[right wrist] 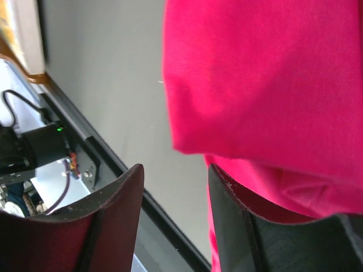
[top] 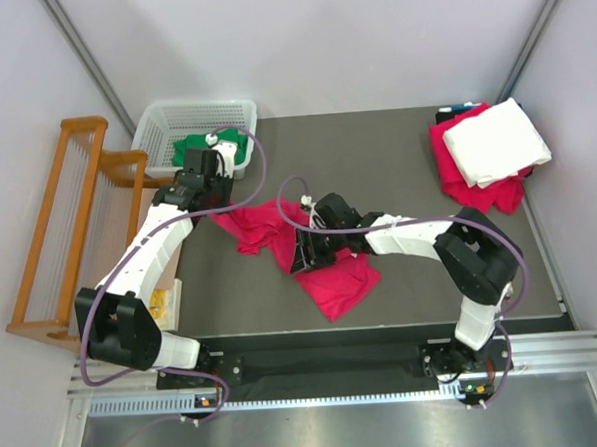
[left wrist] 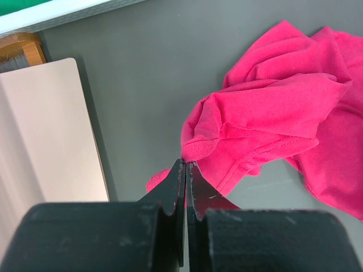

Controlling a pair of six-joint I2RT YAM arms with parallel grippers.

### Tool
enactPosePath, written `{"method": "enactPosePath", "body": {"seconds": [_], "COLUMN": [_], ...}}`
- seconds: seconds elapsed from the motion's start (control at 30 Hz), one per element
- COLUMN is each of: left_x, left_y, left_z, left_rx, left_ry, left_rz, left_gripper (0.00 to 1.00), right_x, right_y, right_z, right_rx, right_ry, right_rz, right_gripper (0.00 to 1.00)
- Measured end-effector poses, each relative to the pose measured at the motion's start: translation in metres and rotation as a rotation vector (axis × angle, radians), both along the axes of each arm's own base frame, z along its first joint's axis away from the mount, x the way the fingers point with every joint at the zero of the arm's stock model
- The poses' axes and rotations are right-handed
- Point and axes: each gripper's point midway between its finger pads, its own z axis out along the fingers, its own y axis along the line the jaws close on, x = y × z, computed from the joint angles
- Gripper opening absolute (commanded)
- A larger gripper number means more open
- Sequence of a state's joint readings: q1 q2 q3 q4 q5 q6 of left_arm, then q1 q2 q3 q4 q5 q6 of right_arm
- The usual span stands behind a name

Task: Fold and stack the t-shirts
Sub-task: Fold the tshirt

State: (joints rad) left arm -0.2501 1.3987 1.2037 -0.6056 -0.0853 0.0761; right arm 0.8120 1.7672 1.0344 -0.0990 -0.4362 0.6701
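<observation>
Black fingers of my left tool point(left wrist: 186, 165) sit pressed together, the crimson-pink t-shirt point(left wrist: 272, 107) pinched in their tips above the counter point(left wrist: 136, 79). My right tool point(right wrist: 173, 178) stands part-open, counter showing between its jaws, the same shirt against one finger.

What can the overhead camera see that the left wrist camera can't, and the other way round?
Overhead only: the right arm, and a white shirt stacked on a pink one at the far right. Left wrist only: the left gripper close up, shut, tips at the cloth's edge. Both: the crumpled pink shirt held over the grey table; the basket is only a sliver in the wrist view.
</observation>
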Motion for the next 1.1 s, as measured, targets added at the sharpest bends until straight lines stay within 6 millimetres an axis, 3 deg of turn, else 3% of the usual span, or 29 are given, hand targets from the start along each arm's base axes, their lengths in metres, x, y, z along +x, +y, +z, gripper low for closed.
{"method": "enactPosePath", "body": {"seconds": [0.17,0.67,1.0,1.1], "left_x": [0.0,0.0,0.0,0.0], "left_y": [0.0,0.0,0.001,0.001], "left_z": [0.0,0.0,0.0,0.0], "left_rx": [0.0,0.0,0.002,0.003], "left_ry": [0.0,-0.001,-0.001,-0.002], "left_rz": [0.0,0.0,-0.001,-0.001], "left_gripper": [0.0,0.0,0.0,0.0], "right_x": [-0.005,0.01,0.009,0.007], "right_y": [0.003,0.027,0.024,0.018], "right_z": [-0.016,-0.006,-0.024,-0.032], "right_rx": [-0.025,0.01,-0.025,-0.05], "right_ry": [0.033,0.007,0.025,0.027], "right_rz": [0.015,0.027,0.021,0.015], "right_gripper": [0.49,0.48,0.46,0.39]}}
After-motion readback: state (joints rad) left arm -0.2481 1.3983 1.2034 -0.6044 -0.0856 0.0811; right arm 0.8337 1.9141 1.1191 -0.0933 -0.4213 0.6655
